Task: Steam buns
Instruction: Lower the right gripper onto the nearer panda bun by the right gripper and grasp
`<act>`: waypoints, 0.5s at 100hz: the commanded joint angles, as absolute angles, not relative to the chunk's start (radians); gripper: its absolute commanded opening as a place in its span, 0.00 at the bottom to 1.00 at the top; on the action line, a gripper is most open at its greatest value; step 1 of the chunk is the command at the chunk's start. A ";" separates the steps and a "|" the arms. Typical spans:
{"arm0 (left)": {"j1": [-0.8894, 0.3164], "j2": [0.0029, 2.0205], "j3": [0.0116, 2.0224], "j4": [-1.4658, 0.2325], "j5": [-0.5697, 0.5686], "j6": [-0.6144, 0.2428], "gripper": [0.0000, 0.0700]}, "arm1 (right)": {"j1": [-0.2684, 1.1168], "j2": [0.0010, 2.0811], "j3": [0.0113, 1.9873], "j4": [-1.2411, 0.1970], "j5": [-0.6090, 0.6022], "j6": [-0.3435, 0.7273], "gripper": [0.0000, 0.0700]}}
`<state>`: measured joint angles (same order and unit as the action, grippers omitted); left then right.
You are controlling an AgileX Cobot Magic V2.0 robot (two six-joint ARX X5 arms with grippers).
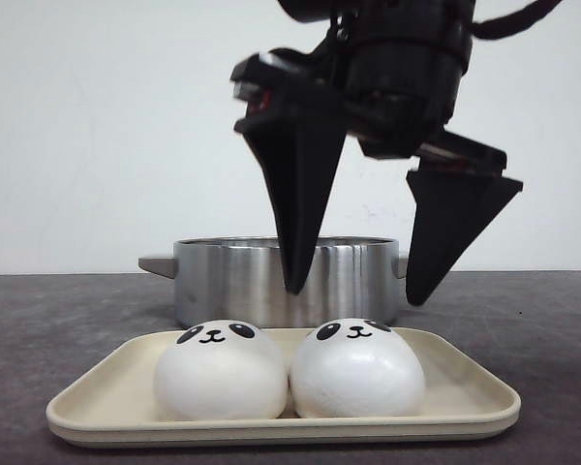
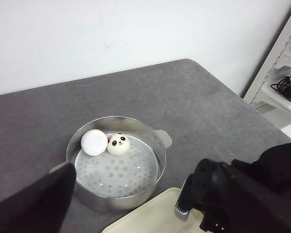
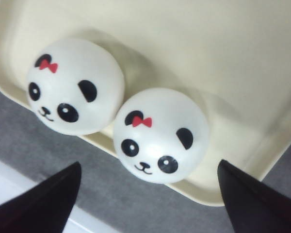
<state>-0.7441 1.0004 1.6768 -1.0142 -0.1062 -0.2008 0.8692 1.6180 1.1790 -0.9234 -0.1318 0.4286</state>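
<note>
Buns: two [image 1: 221, 370] [image 1: 357, 368] side by side on cream tray [image 1: 465, 407], two more [image 2: 94, 142] [image 2: 119, 144] inside steel pot [image 2: 160, 160]. Right gripper [image 1: 363, 286] above tray, fingers spread, empty. Left gripper: open, empty.

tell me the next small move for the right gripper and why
Probably lower the right gripper straight down around the right bun on the tray and close. Its jaws are open and hang above that bun, which sits between the fingers in the right wrist view. Two buns are in the steamer and two wait on the tray.
</note>
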 commanded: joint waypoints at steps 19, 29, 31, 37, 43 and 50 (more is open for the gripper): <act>-0.753 1.007 1.695 -1.007 -0.109 -0.191 0.79 | 0.880 1.688 1.190 -0.904 -0.103 0.445 0.81; -0.753 1.006 1.695 -1.007 -0.109 -0.191 0.79 | 0.880 1.710 1.189 -0.896 -0.101 0.445 0.81; -0.753 1.005 1.695 -1.007 -0.109 -0.191 0.79 | 0.879 1.715 1.189 -0.895 -0.101 0.445 0.81; -0.753 1.005 1.695 -1.007 -0.109 -0.191 0.79 | 0.879 1.727 1.189 -0.891 -0.101 0.445 0.81; -0.753 1.005 1.695 -1.008 -0.109 -0.191 0.79 | 0.879 1.739 1.189 -0.883 -0.101 0.445 0.81; -0.753 1.005 1.695 -1.008 -0.109 -0.191 0.79 | 0.879 1.748 1.189 -0.873 -0.100 0.445 0.81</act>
<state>-0.7441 1.0000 1.6768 -1.0142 -0.1062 -0.2008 0.8692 1.7248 1.1790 -0.8848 -0.1040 0.4320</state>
